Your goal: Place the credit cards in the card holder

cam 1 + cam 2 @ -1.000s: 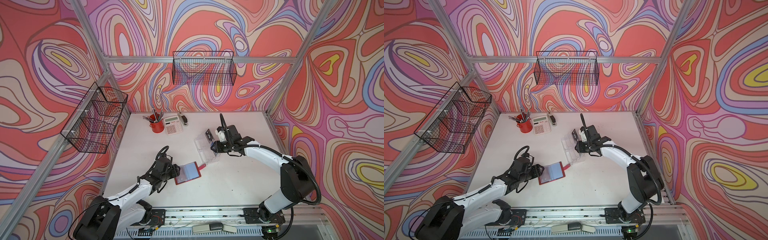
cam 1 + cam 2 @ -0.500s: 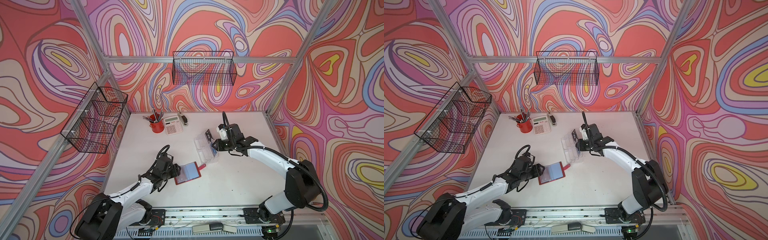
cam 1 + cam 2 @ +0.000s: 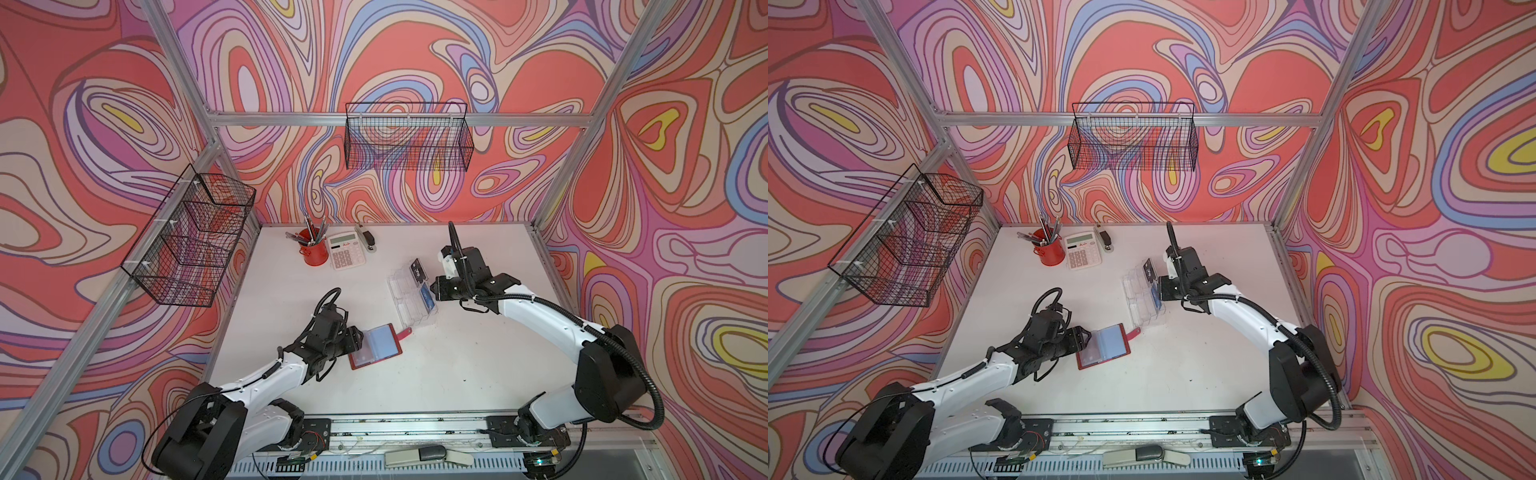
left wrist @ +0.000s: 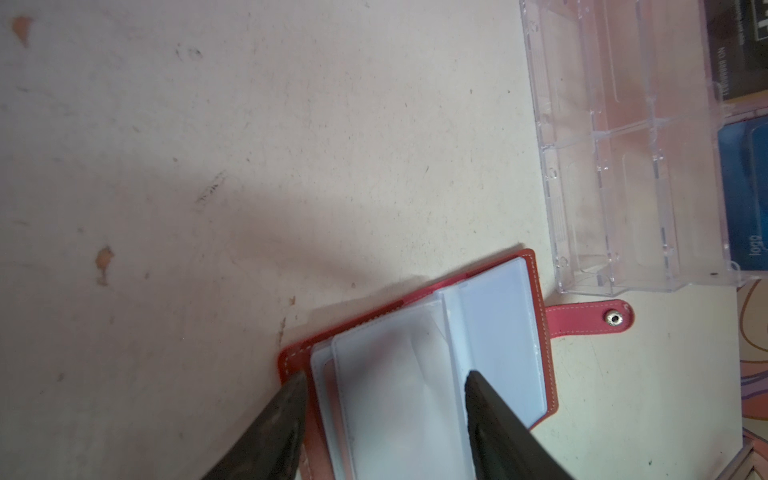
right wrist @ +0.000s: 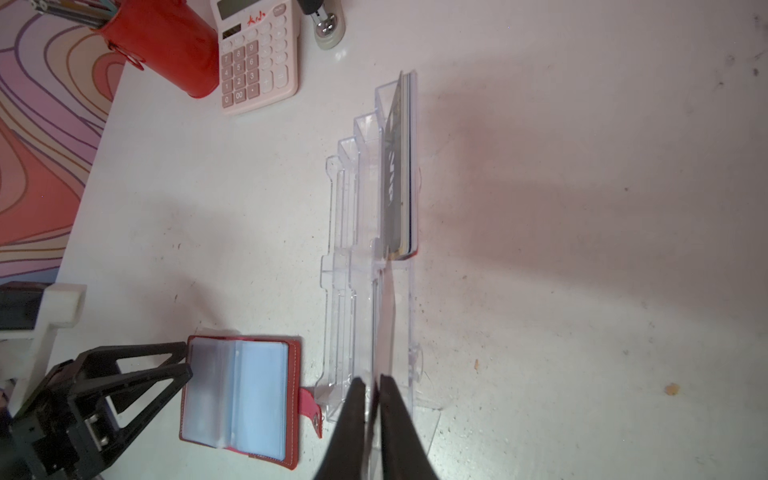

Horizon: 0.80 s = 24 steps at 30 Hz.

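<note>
We took the clear stand point(image 3: 409, 305) on the desk point(image 3: 457, 365) as our marker. In its tallest back row stood the cards. The black cards point(image 3: 417, 272) filled the half towards the calculator point(image 3: 344, 251), and a blue card point(image 3: 427, 298) stood upright in the other half.

The right tool point(image 3: 433, 291) reached in from behind the stand, on the side away from its low front steps. Its jaws were clenched on the top edge of the blue card. In the right wrist view we saw the card only edge-on, as a thin pale sliver running between the two dark fingertips point(image 5: 357, 390). Its lower part sat inside the back row.

The card holder point(image 3: 380, 343) lay open and flat on the desk, just off the stand's low front side by the blue card's end. Its clear sleeves faced up. Its strap point(image 3: 405, 332) pointed at the stand's corner, close to it but apart.

The left tool point(image 3: 360, 336) was at the holder's edge farthest from the stand, released, with its jaws spread. In the left wrist view one finger point(image 4: 286, 415) lay over the red cover's border and the other over the sleeves. We could not tell whether they pressed down. This tool stood well apart from the blue card, with the whole holder and the stand's steps between them.
</note>
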Tool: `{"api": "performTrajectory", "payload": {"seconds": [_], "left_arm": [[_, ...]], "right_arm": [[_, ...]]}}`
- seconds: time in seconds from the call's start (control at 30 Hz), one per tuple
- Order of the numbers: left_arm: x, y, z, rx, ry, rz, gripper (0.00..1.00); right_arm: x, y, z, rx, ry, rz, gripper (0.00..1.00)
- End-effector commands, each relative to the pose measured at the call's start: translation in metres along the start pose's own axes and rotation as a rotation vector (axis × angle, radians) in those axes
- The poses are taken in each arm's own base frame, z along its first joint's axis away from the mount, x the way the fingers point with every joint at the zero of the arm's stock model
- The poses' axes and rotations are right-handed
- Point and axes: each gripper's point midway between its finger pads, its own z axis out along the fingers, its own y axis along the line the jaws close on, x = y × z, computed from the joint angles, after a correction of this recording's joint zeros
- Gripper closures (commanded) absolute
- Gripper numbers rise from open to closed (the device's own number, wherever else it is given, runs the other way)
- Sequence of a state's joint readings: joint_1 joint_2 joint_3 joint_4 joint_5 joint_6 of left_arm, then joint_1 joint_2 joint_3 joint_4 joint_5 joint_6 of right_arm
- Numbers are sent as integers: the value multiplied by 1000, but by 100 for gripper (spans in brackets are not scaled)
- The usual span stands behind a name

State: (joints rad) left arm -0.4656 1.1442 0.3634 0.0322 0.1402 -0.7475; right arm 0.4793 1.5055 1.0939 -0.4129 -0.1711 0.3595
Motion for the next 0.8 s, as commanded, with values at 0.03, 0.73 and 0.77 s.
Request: {"api": "performTrajectory", "payload": {"seconds": [0.03, 0.73, 0.77], "left_arm": [[-1, -2, -1, -4, 11, 15, 37], [-13, -9, -28, 118, -158, -32, 33], [-14, -9, -31, 129, -180, -36, 33]], "right_arm": [[1, -2, -6, 25, -12, -8, 98], [-15, -24, -136, 136, -398, 191, 100], [-13, -20, -139, 99, -413, 206, 100]]}}
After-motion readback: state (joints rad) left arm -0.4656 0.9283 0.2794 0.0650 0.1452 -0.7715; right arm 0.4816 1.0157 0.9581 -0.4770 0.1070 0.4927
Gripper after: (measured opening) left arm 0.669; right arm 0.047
